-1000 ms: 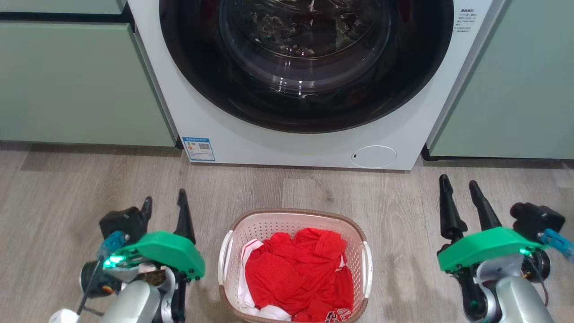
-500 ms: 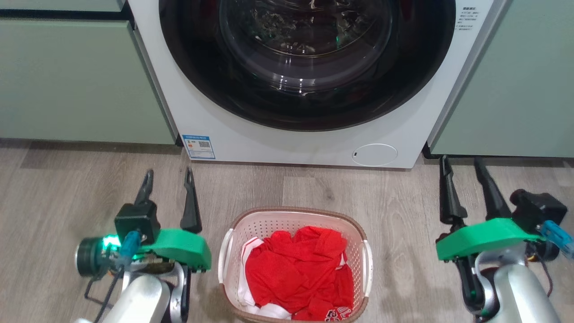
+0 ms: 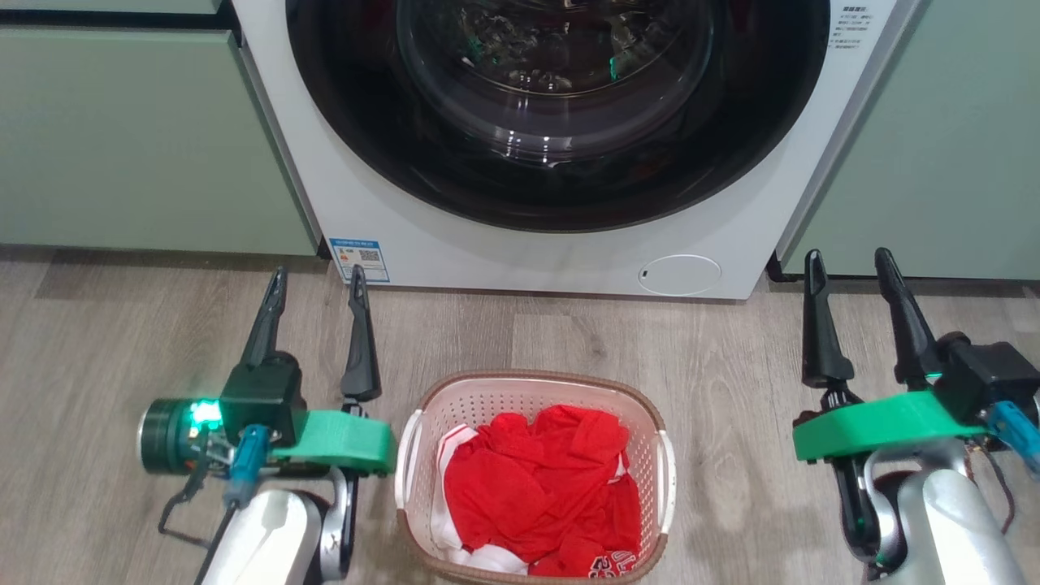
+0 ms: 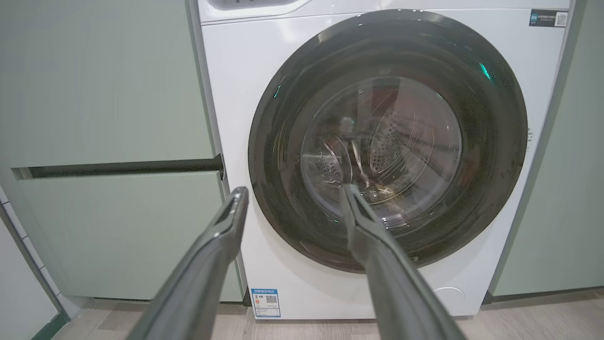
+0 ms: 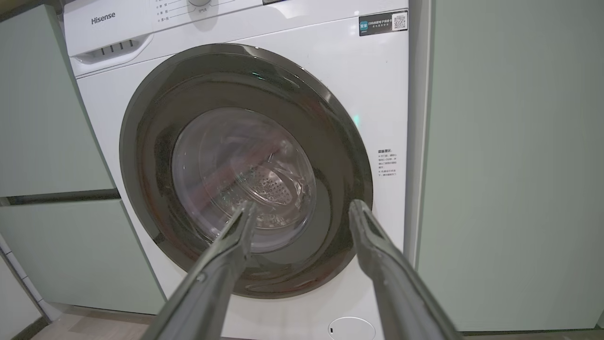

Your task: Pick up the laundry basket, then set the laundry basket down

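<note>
Pink plastic, the laundry basket (image 3: 504, 400) sits on the floor (image 3: 731, 349) between my left jaws and right jaws, just beside the left. Both stand wide, empty, aimed at the washing machine (image 3: 487, 252). Pickup not begun, I judge; next, lower both to the basket's sides.

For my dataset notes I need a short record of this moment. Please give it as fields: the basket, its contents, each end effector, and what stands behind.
laundry basket: on the wooden floor, in front of the washing machine, not held
contents: red and white clothes
left end effector: open, empty, left of the basket
right end effector: open, empty, farther off on the right
washing machine: white, round dark door closed
task stage: basket not yet picked up
</note>
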